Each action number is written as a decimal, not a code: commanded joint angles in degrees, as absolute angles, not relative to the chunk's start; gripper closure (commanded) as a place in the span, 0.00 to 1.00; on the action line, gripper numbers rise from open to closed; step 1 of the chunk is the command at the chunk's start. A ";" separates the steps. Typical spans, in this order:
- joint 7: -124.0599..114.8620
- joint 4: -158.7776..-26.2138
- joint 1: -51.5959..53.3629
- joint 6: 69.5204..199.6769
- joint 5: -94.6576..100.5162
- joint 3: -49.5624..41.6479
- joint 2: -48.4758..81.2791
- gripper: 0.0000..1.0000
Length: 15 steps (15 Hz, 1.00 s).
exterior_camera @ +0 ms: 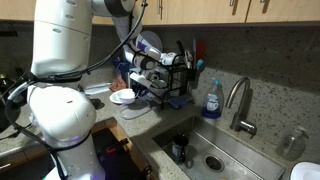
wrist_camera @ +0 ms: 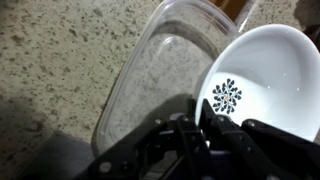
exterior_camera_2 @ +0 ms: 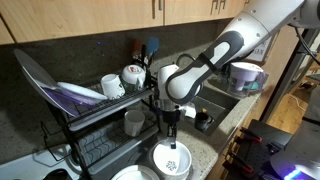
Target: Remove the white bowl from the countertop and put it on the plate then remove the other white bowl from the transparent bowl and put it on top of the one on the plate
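Granite-speckled tabletop fills the left of the wrist view, and on it sits the clear bowl, its walls faintly whitish and the stone showing through its base. Just to its right is the white bowl, with a dark flower-like mark in the middle of its inside. Its near rim overlaps the clear bowl's right edge, though I cannot tell whether it rests partly in the clear bowl or just beside it.

The end effector comes in from the bottom of the wrist view. Its dark fingers are set narrow at the white bowl's left rim, one seeming inside the rim and one outside. Whether they actually grip the rim cannot be told.

In an exterior view the arm reaches down from the upper right. There the end effector points steeply down at the white bowl, its fingers at the far rim. The plate lies just beside that bowl at the bottom edge of the picture. A wire rack stands behind them, holding a mug on its upper tier.

In an exterior view a sink, a faucet and a blue soap bottle lie well apart from the bowls.
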State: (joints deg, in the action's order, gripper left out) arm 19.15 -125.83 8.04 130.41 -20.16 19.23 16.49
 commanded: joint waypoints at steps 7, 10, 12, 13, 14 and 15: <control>14.19 -123.69 14.03 127.27 -24.39 21.89 15.29 0.97; 10.80 -122.13 17.08 127.87 -23.18 22.73 16.41 0.97; 7.81 -120.52 19.27 128.18 -21.84 22.98 17.35 0.97; 6.22 -119.53 20.28 128.31 -20.94 23.04 17.98 0.97; 4.48 -118.31 21.30 128.73 -19.81 22.89 18.87 0.97; 2.76 -117.14 22.12 129.39 -19.01 22.73 19.70 0.97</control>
State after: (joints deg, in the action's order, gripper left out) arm 7.56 -121.18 20.19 128.96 -21.41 22.96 17.37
